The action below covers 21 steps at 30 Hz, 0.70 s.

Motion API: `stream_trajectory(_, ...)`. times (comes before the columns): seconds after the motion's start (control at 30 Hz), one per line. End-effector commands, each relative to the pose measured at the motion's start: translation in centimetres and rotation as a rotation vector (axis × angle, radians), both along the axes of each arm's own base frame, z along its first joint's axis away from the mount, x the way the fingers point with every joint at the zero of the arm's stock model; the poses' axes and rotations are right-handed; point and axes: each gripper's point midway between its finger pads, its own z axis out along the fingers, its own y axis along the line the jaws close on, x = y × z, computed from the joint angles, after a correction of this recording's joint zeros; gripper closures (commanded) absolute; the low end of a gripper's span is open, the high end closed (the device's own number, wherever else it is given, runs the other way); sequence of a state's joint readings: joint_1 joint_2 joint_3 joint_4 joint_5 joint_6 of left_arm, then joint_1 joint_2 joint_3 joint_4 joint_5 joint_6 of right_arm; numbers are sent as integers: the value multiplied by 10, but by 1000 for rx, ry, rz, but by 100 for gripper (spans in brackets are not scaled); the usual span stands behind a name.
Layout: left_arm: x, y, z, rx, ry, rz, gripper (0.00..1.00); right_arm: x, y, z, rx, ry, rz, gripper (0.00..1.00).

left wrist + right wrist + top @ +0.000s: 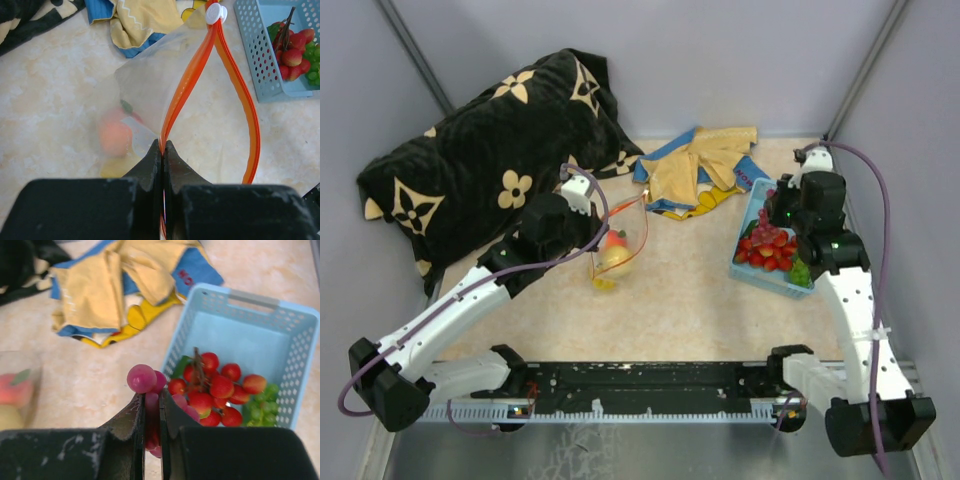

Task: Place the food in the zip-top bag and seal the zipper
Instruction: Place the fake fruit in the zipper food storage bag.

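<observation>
Setting: a beige marbled tabletop (670, 310) inside grey walls, with a black cushion with cream flower prints (490, 170) at the far left and a yellow-and-blue crumpled cloth (705, 170) at the far middle.
Right jaws: the right gripper (151, 400) is clamped on a bunch of purple plastic grapes (142, 379). Two grapes bulge above the fingertips and the rest sit in the slot between the fingers and beyond the right-hand finger.
Grape axis: the bunch lies lengthwise along the fingers, with its top grape pointing away from the wrist.
Below the right jaws: a light-blue perforated plastic basket (250, 295) on the table's right side holds red plastic berries (215, 385) and green plastic grapes (262, 407).
Left jaws: the left gripper (162, 147) is pinched tight on one lip of the red-orange zipper strip (192, 75).
Bag position: the clear plastic zip-top bag (145, 85) is mid-table, well left of the basket and near the cloth. It is held up by that pinched lip.
Bag contents: an orange plastic fruit (115, 137), blurred through the film, with something yellow below it.
Zipper axis: the two lips bow apart into a lens shape. The long axis runs from the left jaws straight out to the white slider tab (216, 13), which points toward the cloth.
Step in hand: probably carrying the grapes from the basket to the bag.
Doing it well: bring the bunch over the widest part of the lens, midway between the jaws and the slider. Line its length up with the zipper's long axis and release low, inside the lips.
Left arm's part: the pinch must not slacken, or the mouth may fold shut.
Risk: the hanging grapes could snag the free lip and drag it closed.
</observation>
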<state>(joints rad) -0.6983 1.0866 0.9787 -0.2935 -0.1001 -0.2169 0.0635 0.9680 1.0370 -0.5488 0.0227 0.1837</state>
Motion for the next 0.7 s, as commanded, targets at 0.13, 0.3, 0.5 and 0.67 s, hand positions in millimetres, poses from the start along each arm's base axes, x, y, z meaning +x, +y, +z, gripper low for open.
stream_trajectory(0.13,-2,-9,24,-46,-47,-58,100,-5,62,109,78,-289,248,100)
stream_trajectory(0.3,-4,-11,26,-56,-40,-71,100,-15,109,146,93,-407,444,100)
stream_trajectory(0.5,-6,-12,27,-60,-34,-82,100,-33,165,177,108,-550,702,100)
stream_trajectory(0.67,-9,-14,28,-62,-27,-95,100,-52,212,186,88,-644,934,100)
